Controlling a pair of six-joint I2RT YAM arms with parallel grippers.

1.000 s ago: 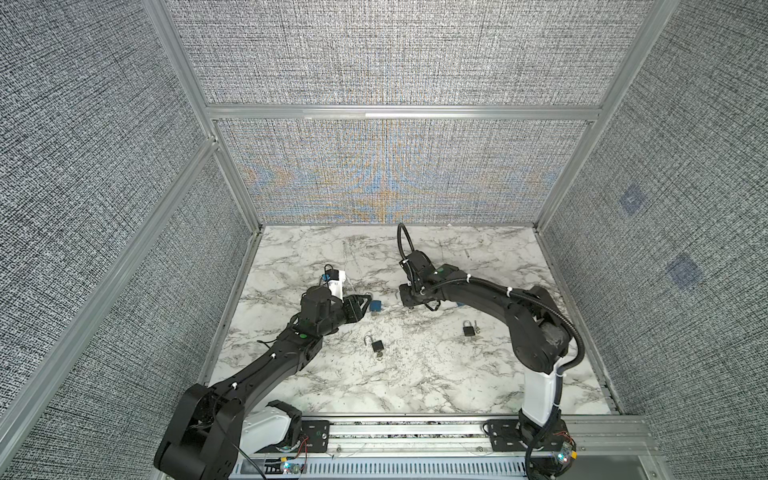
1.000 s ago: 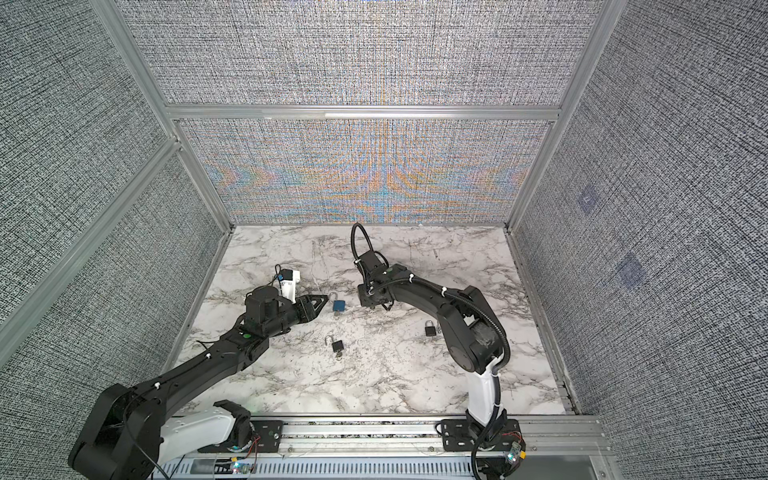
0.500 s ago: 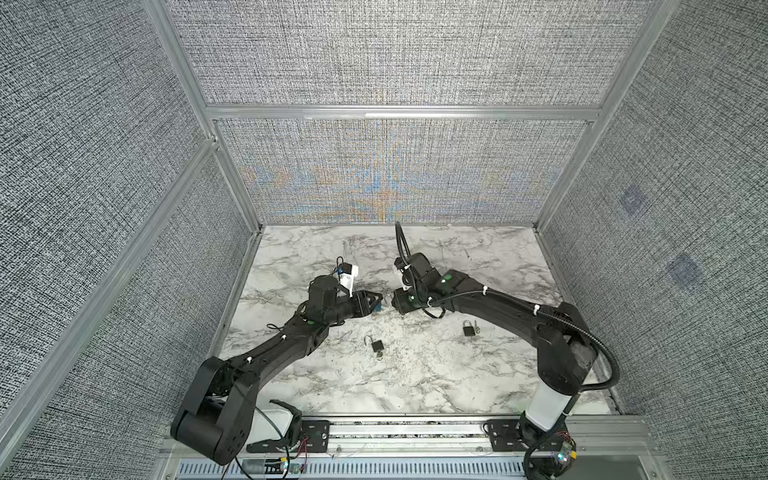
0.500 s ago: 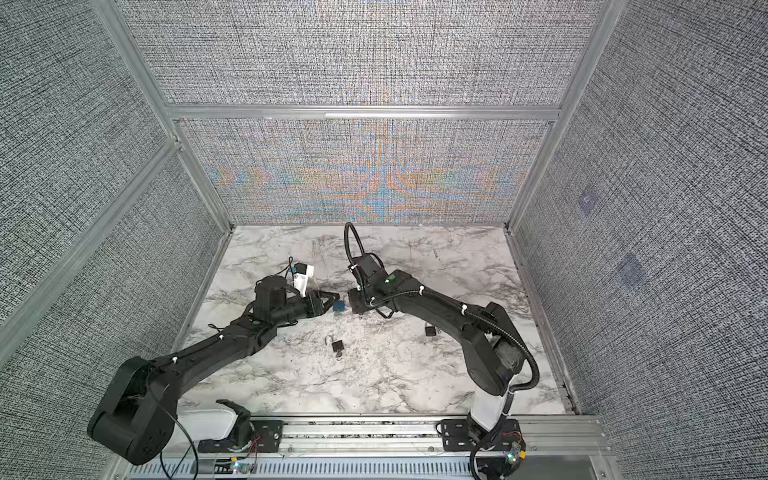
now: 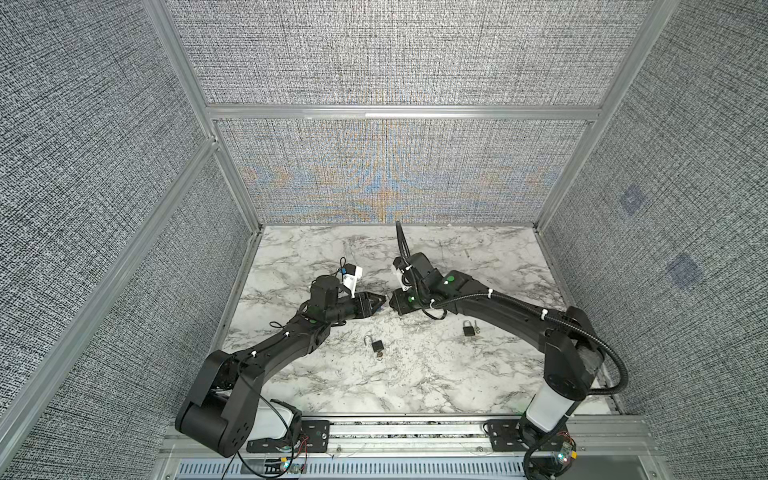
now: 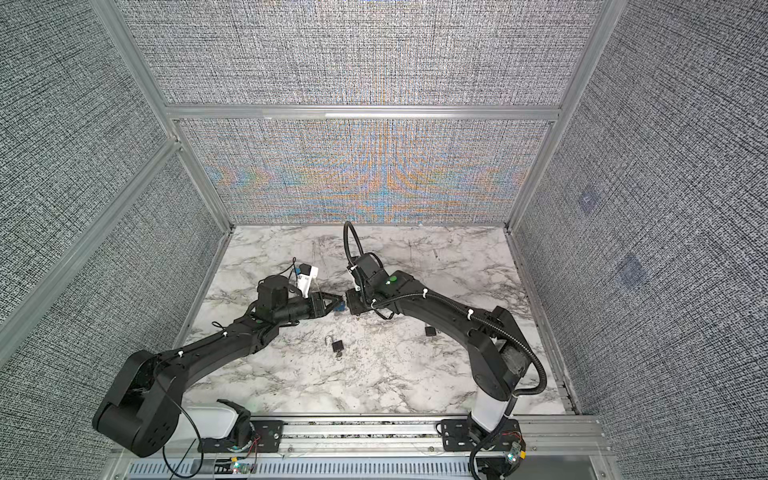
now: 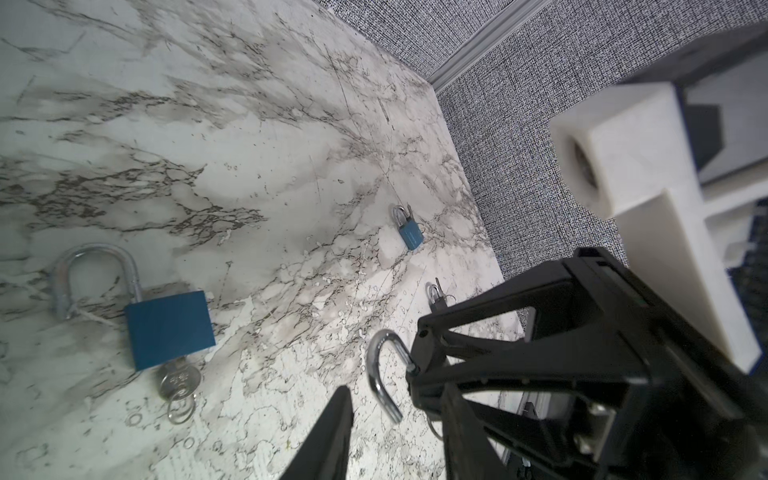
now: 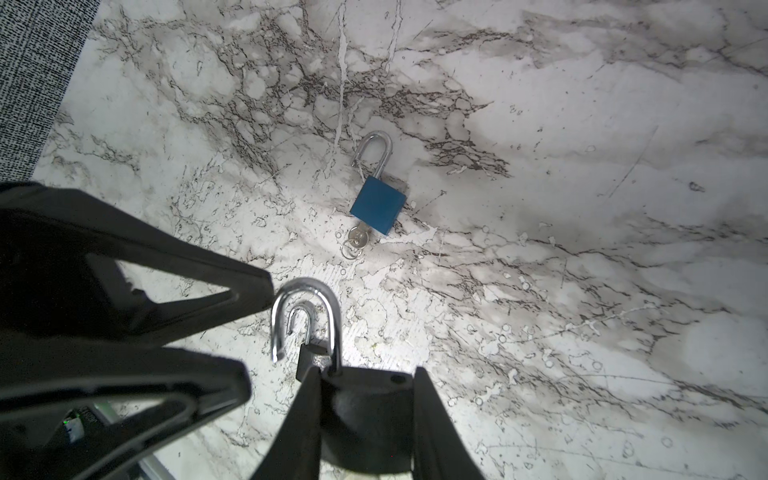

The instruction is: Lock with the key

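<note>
My right gripper is shut on the body of a black padlock. Its silver shackle stands open and points toward my left gripper. The left gripper is open, and the shackle's free end lies between its fingertips without touching them. Both top views show the left gripper and the right gripper tip to tip above the marble table. The held lock's keyhole end is hidden. Below them lies a blue padlock, its shackle open and a key in it.
A black padlock with an open shackle lies toward the front of the table. Another padlock with a closed shackle lies right of it. Grey fabric walls close in the back and both sides.
Both grippers have moved inward. The two grippers, apart a second ago, now meet tip to tip over the blue padlock. Neither gripper's opening has visibly changed.
</note>
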